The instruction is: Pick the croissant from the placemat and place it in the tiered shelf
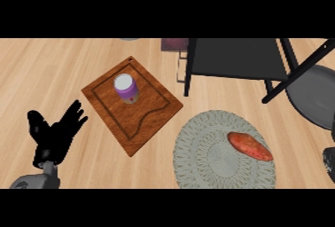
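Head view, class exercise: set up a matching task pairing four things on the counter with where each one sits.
Things:
1. croissant
2. purple can
3. tiered shelf
4. left hand

Places:
A. standing on the wooden board
B. at the view's left, open, fingers up, resting
C. lying on the round grey placemat
D. at the top of the view, dark, on thin legs

Pairs: 1-C, 2-A, 3-D, 4-B
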Tool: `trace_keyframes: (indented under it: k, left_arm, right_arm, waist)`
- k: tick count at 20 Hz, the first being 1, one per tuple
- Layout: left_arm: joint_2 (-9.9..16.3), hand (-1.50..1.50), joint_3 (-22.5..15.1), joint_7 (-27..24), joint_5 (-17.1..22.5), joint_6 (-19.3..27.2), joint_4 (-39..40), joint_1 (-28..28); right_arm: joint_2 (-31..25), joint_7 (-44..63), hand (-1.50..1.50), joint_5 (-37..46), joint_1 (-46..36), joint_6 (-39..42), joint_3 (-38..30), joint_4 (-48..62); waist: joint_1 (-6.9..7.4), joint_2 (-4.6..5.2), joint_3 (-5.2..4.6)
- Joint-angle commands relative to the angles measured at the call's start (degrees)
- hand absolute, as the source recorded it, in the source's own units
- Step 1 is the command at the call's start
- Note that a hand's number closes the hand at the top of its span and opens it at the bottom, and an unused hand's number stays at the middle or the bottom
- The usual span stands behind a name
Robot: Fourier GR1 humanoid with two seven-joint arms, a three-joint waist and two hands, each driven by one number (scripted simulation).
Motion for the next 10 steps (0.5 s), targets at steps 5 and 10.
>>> trace_keyframes:
  k: [5, 10]
  left_arm:
    - [-0.9, 0.00, -1.2, 1.2, -1.0, -0.6, 0.0, 2.9]
    - [-0.1, 0.00, 0.8, 1.6, -0.3, -1.3, 5.4, -2.8]
  right_arm:
    - [-1.1, -8.7, 1.50, 4.1, -1.6, -7.5, 1.1, 13.6]
    - [-1.6, -13.9, 1.50, 4.9, -0.1, -10.2, 1.5, 17.5]
  waist:
    - [0.60, 0.31, -0.34]
    - [-0.21, 0.35, -0.35]
